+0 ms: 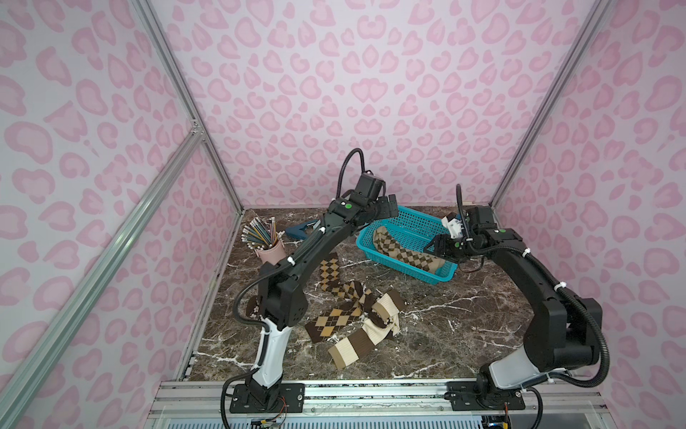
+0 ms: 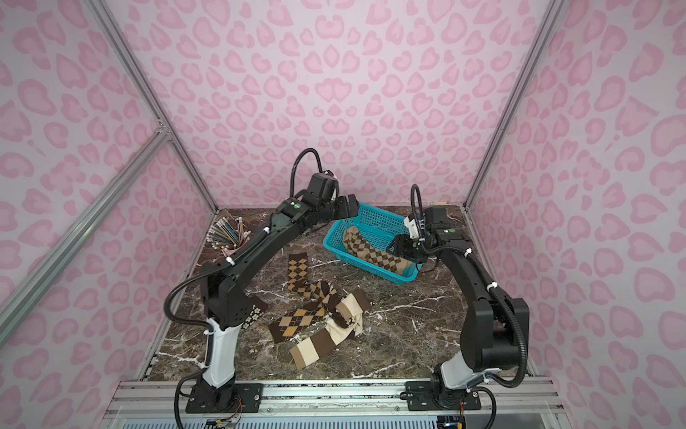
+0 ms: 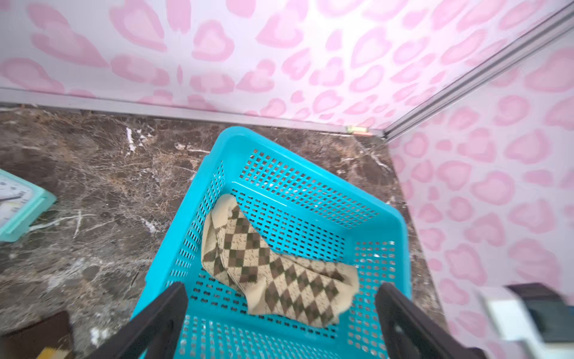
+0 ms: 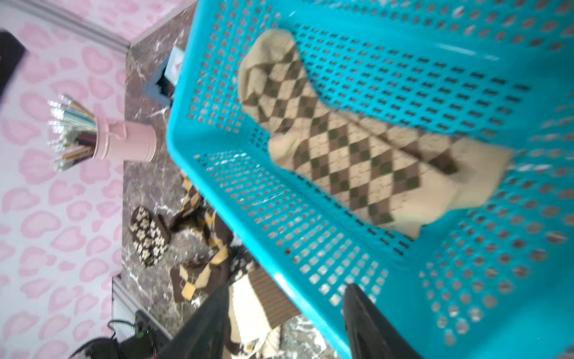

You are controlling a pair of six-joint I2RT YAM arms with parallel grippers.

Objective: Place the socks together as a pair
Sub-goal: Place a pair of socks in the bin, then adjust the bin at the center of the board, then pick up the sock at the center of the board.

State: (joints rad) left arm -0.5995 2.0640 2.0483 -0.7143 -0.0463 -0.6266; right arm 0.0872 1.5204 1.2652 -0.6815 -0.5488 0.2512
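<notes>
Turquoise perforated plastic basket (image 1: 415, 224) sits toward the back of the brown marble counter (image 1: 464, 315), a little right of centre, set at an angle.

Inside it are beige socks with brown argyle diamonds (image 1: 401, 252). They show as two layers, one lying on the other, stretched along the basket floor. One end curls up against a basket wall. Both wrist views confirm the overlap.

Left fingers (image 1: 390, 207) hang above the basket's far corner, spread wide and empty, clear of the fabric.

Right fingers (image 4: 369, 323) are over the basket's opposite end, well above the beige socks. They are parted partway, with nothing between them. The right wrist view is blurred, and the basket rim shows below the gap.

Loose on the counter, nearer the arm bases than the basket:
- Dark brown socks with orange-tan argyle (image 1: 330, 271) lie tangled with the cream-and-brown striped socks (image 1: 356, 343), overlapping in a heap.
- A dark brown sock with cream flowers (image 2: 256, 312) is mostly hidden behind the left arm.

A pink cup of pencils (image 1: 269, 254) stands at far left. A mint-green clock (image 3: 15, 208) shows in the left wrist view, apart from the basket.
</notes>
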